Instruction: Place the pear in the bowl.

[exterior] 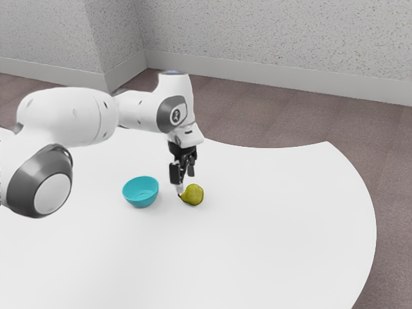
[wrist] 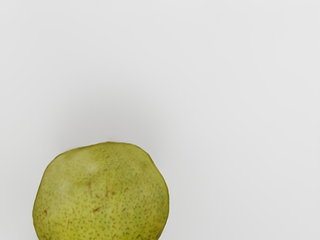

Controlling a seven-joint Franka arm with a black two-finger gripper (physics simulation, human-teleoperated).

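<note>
Yellow-green tapered pear (exterior: 194, 195) awaits grasping, at three o'clock from round turquoise bowl (exterior: 141, 200); spread black gripper (exterior: 185, 181) should centre, then lower.

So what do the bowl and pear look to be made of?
Bowl: probably plastic or glazed ceramic, can't tell which; smooth, even turquoise with a thin rim. Pear: looks like real fruit or a good replica; speckled yellow-green skin, small brown marks, soft sheen.

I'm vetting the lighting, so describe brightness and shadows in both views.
Exterior view: the white table looks evenly bright, with faint shading by the bowl; wrist view: a soft-edged grey shadow spreads beside the pear, without strong glare.
</note>
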